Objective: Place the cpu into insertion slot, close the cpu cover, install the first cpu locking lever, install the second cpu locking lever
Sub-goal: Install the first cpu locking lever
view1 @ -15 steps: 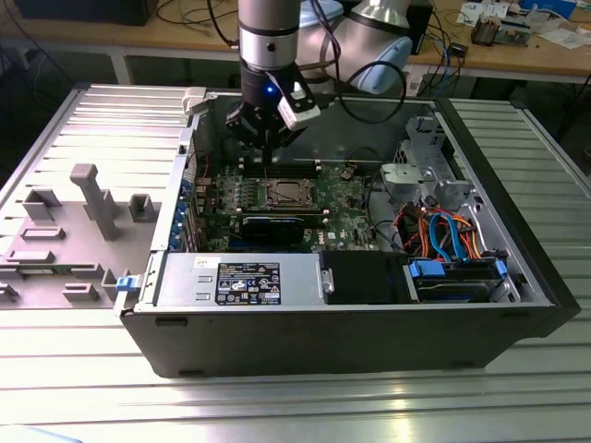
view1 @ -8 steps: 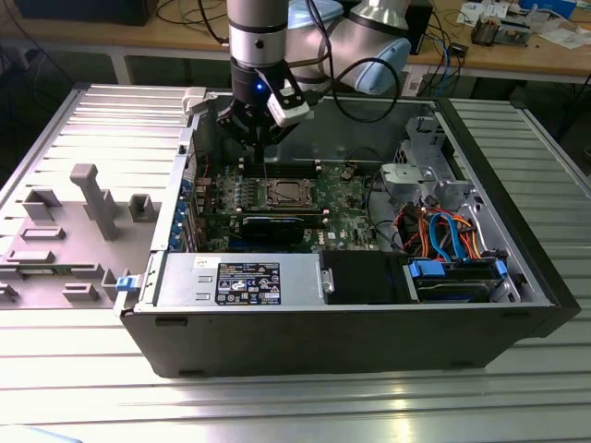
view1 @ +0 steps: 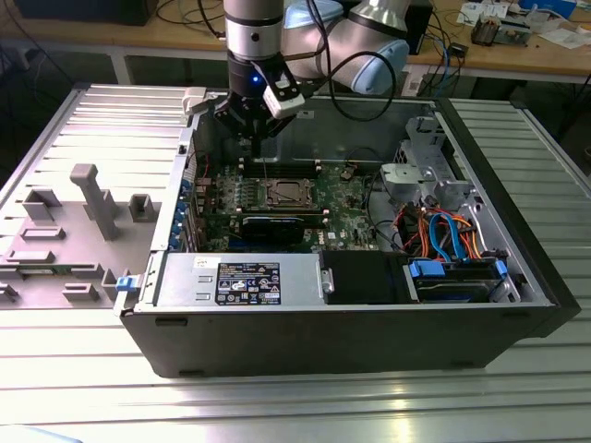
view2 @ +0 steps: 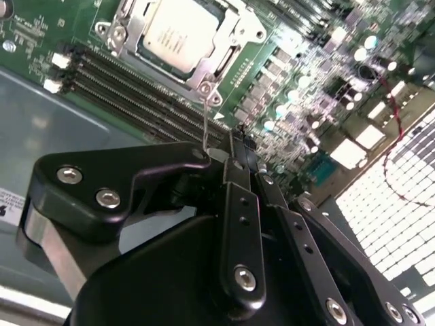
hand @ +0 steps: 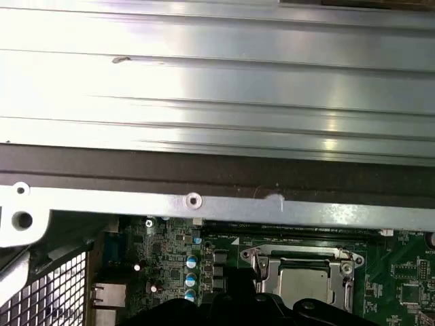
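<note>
The cpu (view2: 171, 32) sits in the insertion slot (view1: 283, 193) on the green motherboard (view1: 346, 217), its silvery top showing through the square window of the cpu cover (view2: 219, 60), which lies flat over it. In the first wrist view the cpu (hand: 304, 285) shows in the same way, framed by the cover (hand: 272, 272). A thin wire lever (view2: 205, 115) rises from a corner of the cover toward the claw (view2: 231, 153). The claw's black fingers are drawn together at their tips, and the lever's upper end stands just beside them; whether it is pinched between them cannot be told. In the exterior view the claw (view1: 257, 138) hangs just above the socket, inside the case.

Beside the socket run long narrow memory slots (view2: 136, 92), and past them stand rows of small capacitors (view2: 306, 102).

The motherboard lies in the bottom of an open computer case (view1: 369, 341). In the same case, toward the camera, sits a black-labelled power supply box (view1: 240, 280), with a black graphics card (view1: 272, 226) between it and the socket. On the exterior view's right the case holds a silver drive cage (view1: 425, 180), a bundle of orange and blue cables (view1: 443, 235) and a blue-fronted drive bay (view1: 457, 277).

The case rests on a ribbed metal tabletop (view1: 517, 397). On the exterior view's left, outside the case, stand grey fixture blocks (view1: 92, 198).
</note>
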`<state>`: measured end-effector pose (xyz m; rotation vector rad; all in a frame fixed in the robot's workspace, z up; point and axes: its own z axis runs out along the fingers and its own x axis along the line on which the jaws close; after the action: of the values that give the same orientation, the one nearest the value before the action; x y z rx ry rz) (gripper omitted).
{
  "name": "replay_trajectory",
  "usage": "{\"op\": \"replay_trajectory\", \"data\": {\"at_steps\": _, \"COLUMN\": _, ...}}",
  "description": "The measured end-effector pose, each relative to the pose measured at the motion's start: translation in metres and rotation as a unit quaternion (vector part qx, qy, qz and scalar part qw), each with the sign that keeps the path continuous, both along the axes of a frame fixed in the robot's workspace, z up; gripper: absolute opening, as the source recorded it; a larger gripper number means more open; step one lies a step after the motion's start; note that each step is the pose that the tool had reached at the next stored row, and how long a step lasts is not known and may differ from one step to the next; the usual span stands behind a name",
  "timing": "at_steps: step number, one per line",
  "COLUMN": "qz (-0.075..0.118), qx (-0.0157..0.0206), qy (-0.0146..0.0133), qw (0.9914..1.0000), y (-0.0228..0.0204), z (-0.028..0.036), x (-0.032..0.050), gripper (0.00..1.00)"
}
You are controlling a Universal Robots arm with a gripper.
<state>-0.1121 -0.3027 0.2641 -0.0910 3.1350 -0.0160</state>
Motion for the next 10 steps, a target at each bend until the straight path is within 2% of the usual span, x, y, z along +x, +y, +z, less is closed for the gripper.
{"op": "replay_trajectory", "data": {"at_steps": 1, "qz": 0.0, "qx": 0.0012, "qy": 0.0, "qw": 1.0, "y": 0.0006, "z": 0.0, "x": 0.0, "gripper": 0.11}}
{"op": "replay_trajectory", "data": {"at_steps": 2, "qz": 0.0, "qx": 0.0039, "qy": 0.0001, "qw": 0.99999, "y": 0.0008, "z": -0.0003, "x": 0.0, "gripper": 0.11}}
{"op": "replay_trajectory", "data": {"at_steps": 3, "qz": 0.0, "qx": 0.0044, "qy": 0.0001, "qw": 0.99999, "y": 0.0008, "z": -0.0005, "x": 0.0, "gripper": 0.11}}
{"op": "replay_trajectory", "data": {"at_steps": 7, "qz": 0.0, "qx": 0.0044, "qy": 0.0012, "qw": 0.99999, "y": 0.0007, "z": -0.0016, "x": 0.0025, "gripper": 0.11}}
{"op": "replay_trajectory", "data": {"at_steps": 10, "qz": 0.0, "qx": 0.0044, "qy": 0.0023, "qw": 0.99999, "y": 0.0007, "z": -0.0019, "x": 0.0074, "gripper": 0.11}}
